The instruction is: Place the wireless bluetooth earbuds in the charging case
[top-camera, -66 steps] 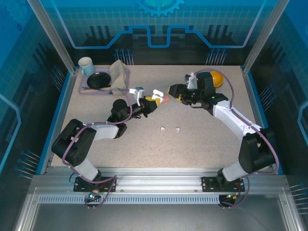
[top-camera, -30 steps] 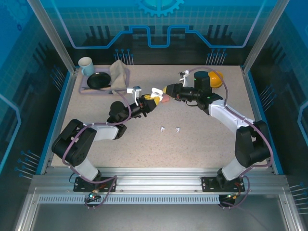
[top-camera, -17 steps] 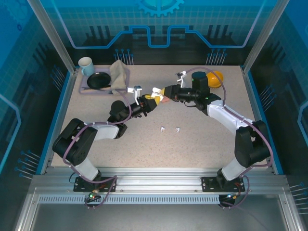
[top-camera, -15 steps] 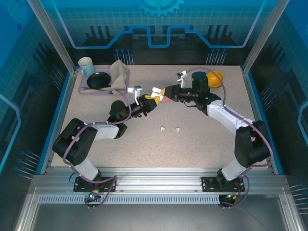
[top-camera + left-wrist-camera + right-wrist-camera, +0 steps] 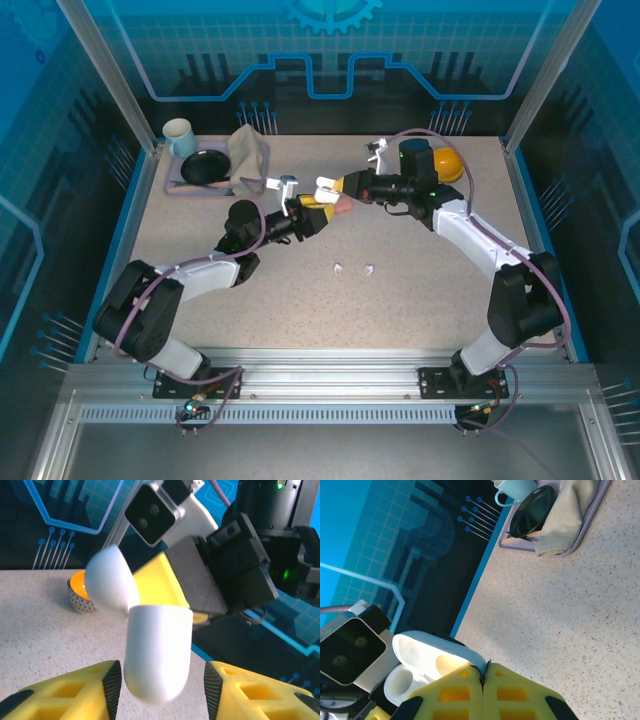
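A white charging case [image 5: 158,655] hangs in the air with its domed lid [image 5: 111,580] swung open. My left gripper [image 5: 162,680] is opening around the case's rounded lower end. In the top view the left gripper [image 5: 308,210] meets my right gripper [image 5: 346,188] at the case [image 5: 324,189]. My right gripper [image 5: 483,667] is shut, pinching the rim of the open lid [image 5: 437,652]. An empty well [image 5: 400,685] shows in the case body. Two white earbuds [image 5: 338,268] [image 5: 369,268] lie on the table nearer the arms. A salmon-pink thing [image 5: 343,205] peeks out below the grippers.
An orange bowl [image 5: 446,163] stands behind the right arm. At the back left a tray [image 5: 172,186] holds a pale mug [image 5: 179,135], a black bowl [image 5: 205,168] and a beige cloth [image 5: 248,152]. Blue walls ring the speckled table [image 5: 420,300].
My right gripper moved slightly left at the case and now pinches its lid. My left arm shifted its elbow and lifted the case slightly. The white earbuds stayed put.
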